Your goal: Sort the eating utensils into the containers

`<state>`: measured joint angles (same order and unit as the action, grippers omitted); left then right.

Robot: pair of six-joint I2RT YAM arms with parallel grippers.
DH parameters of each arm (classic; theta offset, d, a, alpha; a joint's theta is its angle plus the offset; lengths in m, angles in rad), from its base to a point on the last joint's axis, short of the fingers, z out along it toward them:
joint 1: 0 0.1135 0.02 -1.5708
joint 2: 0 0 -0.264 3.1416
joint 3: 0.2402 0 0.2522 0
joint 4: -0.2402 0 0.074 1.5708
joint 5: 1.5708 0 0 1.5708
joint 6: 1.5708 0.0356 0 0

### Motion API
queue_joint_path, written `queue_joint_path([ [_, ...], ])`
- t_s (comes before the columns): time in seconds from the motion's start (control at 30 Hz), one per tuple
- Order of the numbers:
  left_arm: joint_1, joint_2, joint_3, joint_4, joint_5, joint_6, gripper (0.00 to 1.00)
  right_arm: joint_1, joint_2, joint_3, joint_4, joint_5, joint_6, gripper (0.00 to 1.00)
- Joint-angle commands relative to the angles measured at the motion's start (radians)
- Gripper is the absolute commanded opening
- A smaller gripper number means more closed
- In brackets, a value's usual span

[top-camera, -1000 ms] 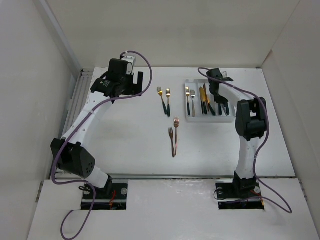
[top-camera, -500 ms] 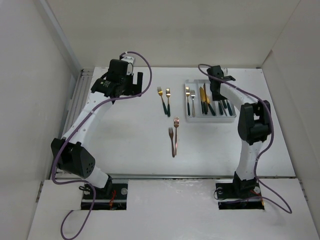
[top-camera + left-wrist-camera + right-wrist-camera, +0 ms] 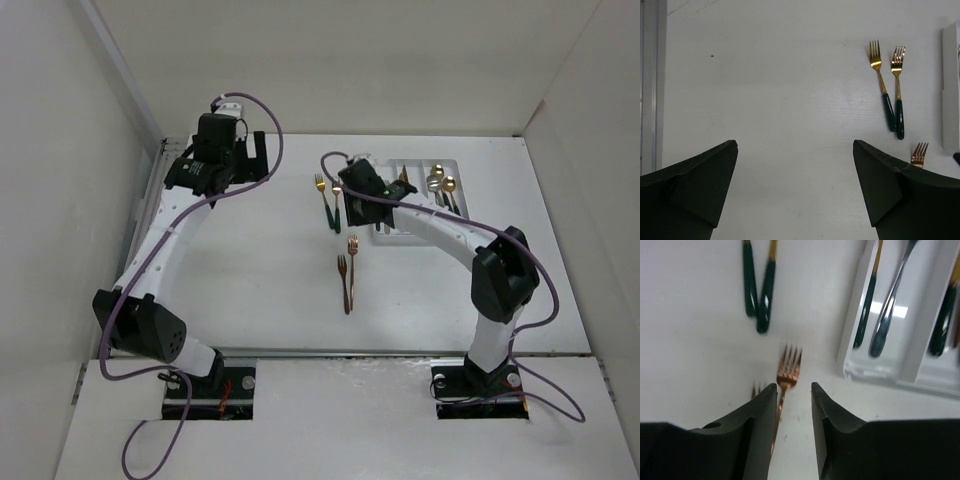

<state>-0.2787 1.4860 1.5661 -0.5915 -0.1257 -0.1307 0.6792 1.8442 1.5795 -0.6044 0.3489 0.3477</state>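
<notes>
Copper forks lie loose on the table, near-left of the white tray.
My right gripper hovers over them, fingers narrowly parted, empty; my left gripper gapes wide, far left, beside two unsorted green-handled forks.

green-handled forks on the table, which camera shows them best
Left wrist: both green-handled forks lie whole and sharp, from tines to handle ends. Top external shows them small; right wrist catches only their blurred handle ends.
</notes>
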Motion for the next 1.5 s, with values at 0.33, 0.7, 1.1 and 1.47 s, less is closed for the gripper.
queue_joint_path([
  [0.33, 0.018, -0.118, -0.097, 0.044, -0.051, -0.049, 1.00, 0.086, -0.100, -0.371, 0.135, -0.245, 0.203, 0.42],
  [0.7, 0.045, -0.190, -0.156, 0.053, -0.051, -0.049, 1.00, 0.095, -0.017, -0.358, 0.081, -0.171, 0.224, 0.37],
  [1.1, 0.046, -0.199, -0.175, 0.062, -0.042, -0.049, 1.00, 0.095, 0.084, -0.329, 0.037, -0.102, 0.252, 0.27],
  [1.47, 0.055, -0.199, -0.175, 0.062, -0.023, -0.049, 1.00, 0.095, 0.006, -0.268, -0.009, 0.022, 0.169, 0.00],
])
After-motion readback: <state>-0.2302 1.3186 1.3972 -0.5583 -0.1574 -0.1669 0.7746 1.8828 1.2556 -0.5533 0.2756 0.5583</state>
